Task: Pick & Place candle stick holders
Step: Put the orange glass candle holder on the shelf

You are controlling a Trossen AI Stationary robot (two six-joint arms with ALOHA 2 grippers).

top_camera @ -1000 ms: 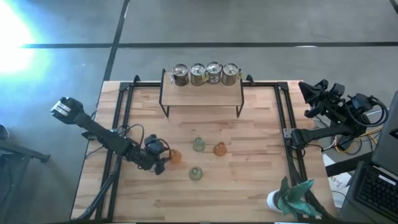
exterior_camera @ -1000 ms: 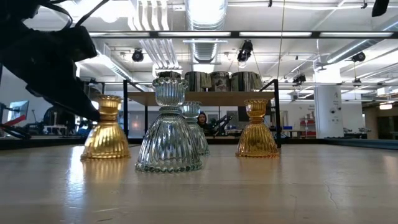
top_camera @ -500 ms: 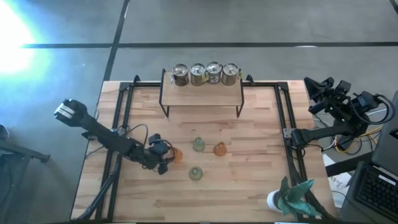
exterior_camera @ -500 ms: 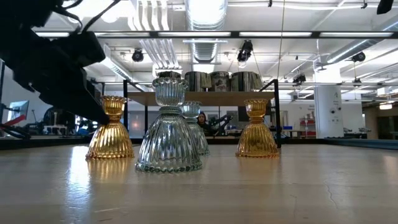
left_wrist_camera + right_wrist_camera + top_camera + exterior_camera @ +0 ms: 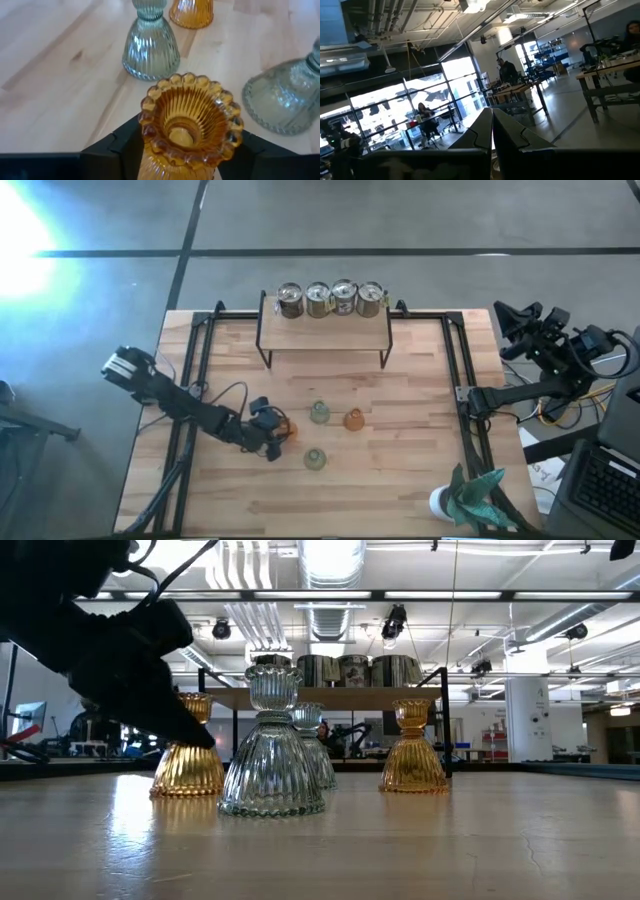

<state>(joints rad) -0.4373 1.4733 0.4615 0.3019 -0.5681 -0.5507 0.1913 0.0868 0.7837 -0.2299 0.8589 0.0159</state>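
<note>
Left gripper hugging an orange glass holder low on the table, near two green holders. Could slip, tip, bump neighbours if squeezed loosely. Right gripper pinched together, off to the side.

Wooden worktop, small black-legged shelf at its far edge, white pot with teal leaves at near right corner
</note>
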